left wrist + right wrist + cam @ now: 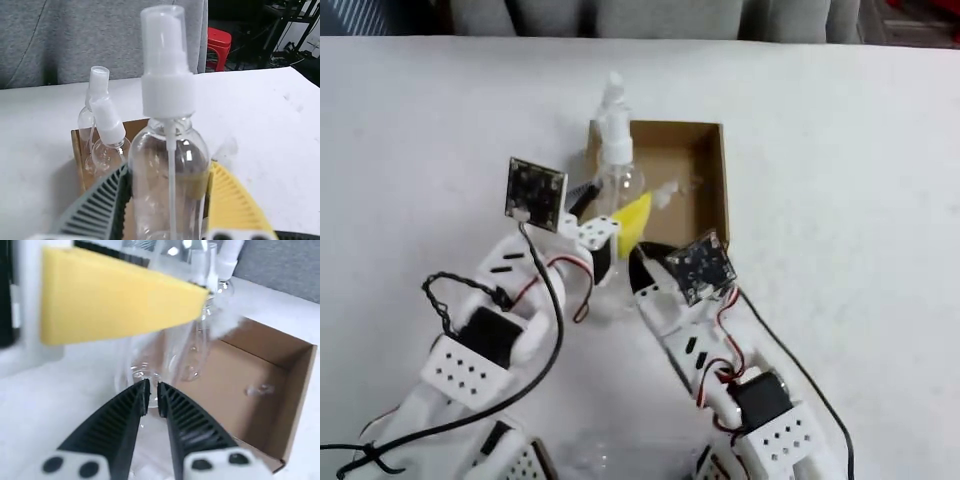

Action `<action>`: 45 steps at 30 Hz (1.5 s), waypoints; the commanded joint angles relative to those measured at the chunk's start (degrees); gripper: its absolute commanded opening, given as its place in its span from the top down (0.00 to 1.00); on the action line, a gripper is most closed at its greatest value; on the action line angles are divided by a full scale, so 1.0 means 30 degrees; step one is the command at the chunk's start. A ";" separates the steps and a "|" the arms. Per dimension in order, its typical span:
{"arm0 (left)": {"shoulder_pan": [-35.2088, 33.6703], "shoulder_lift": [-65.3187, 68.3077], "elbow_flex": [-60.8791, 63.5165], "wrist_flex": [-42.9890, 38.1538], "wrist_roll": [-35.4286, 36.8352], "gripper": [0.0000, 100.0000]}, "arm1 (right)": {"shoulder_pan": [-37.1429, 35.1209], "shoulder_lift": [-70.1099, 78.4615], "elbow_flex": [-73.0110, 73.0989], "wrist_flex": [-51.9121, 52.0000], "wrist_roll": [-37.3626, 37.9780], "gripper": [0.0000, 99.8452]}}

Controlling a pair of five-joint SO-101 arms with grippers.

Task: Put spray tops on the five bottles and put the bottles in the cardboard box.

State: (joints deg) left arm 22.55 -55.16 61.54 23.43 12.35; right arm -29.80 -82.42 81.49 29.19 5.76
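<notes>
1. Left hand (167,202) was clamped around the belly of a clear spray bottle (170,165), with the grey finger on one side and the yellow finger on the other. The bottle stood upright.
2. That bottle already carried its white spray top (167,75), seated straight on the neck with the dip tube running down inside.
3. Cardboard box (77,150) sat just behind the held bottle, open side up on the white tabletop (840,120).
4. Two more bottles were inside the box, both capped with spray tops: a near one (107,150) leaning, and a far one (87,117) behind it.
5. Right hand (153,390) hung low near the held bottle's base. Its black fingers were drawn to a narrow slit with nothing between them.
6. Judged tally: two of five were boxed and a third was capped but still outside the box.
7. Left to do, by that count: set the third bottle in, then cap and box two more. I could not make those two out with certainty.
</notes>
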 commanded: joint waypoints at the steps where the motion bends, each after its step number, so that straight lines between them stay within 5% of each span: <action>1: 0.0366 -0.0396 -0.0996 0.0322 0.0176 0.98 | 0.0454 -0.0161 -0.0205 -0.0542 0.0234 0.98; 16: 0.0220 -0.0249 -0.0967 -0.0410 0.0176 0.98 | -0.2564 -0.2007 -0.0322 0.1714 0.0088 0.98; 24: 0.0396 -0.0396 -0.1143 0.0674 0.0176 0.98 | -0.2535 -0.6901 0.1846 0.1890 0.0088 0.98; 45: 0.1919 -0.5612 -0.0264 0.4396 0.0205 0.98 | -0.1392 -0.6608 0.2081 0.0952 0.0234 0.98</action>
State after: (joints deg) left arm 26.07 -70.37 61.54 35.30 12.26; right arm -36.66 -102.90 88.44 34.46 5.76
